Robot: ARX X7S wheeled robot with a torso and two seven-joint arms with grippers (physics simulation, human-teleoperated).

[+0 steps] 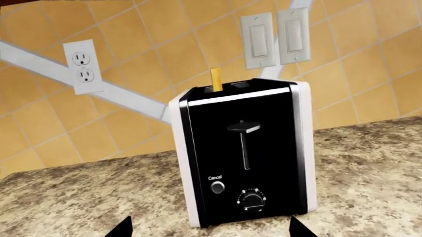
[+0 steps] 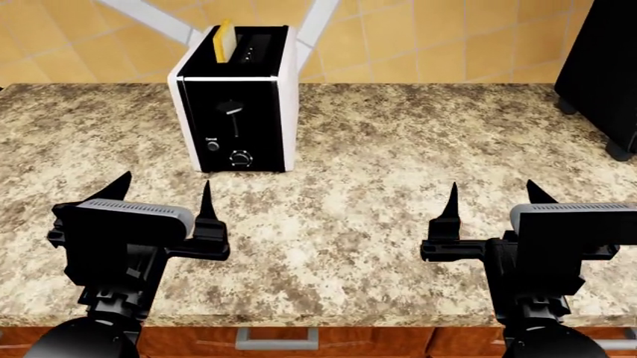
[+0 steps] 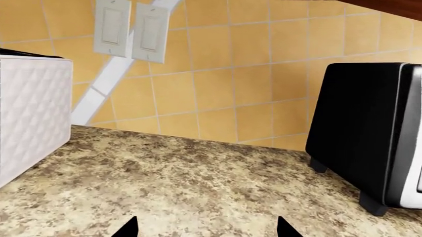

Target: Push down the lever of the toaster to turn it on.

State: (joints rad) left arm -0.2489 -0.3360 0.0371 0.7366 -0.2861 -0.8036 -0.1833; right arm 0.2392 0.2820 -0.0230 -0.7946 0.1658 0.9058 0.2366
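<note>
The toaster point(image 2: 237, 97) stands at the back left of the speckled counter, black front toward me, white sides, with a yellow slice point(image 2: 226, 41) sticking up from a slot. Its lever point(image 2: 232, 109) is a small black tab near the top of the vertical slot; in the left wrist view the toaster point(image 1: 244, 148) and the lever point(image 1: 243, 128) face the camera. My left gripper point(image 2: 164, 201) is open and empty, in front of the toaster and well short of it; its tips point(image 1: 207, 229) show apart. My right gripper point(image 2: 491, 201) is open and empty at the front right.
A round dial point(image 1: 252, 200) and a Cancel button point(image 1: 217, 187) sit below the lever. A black-and-silver microwave point(image 2: 602, 67) stands at the back right, also in the right wrist view point(image 3: 369, 133). A wall outlet point(image 1: 82, 66) and switches point(image 1: 274, 37) are on the tiled wall.
</note>
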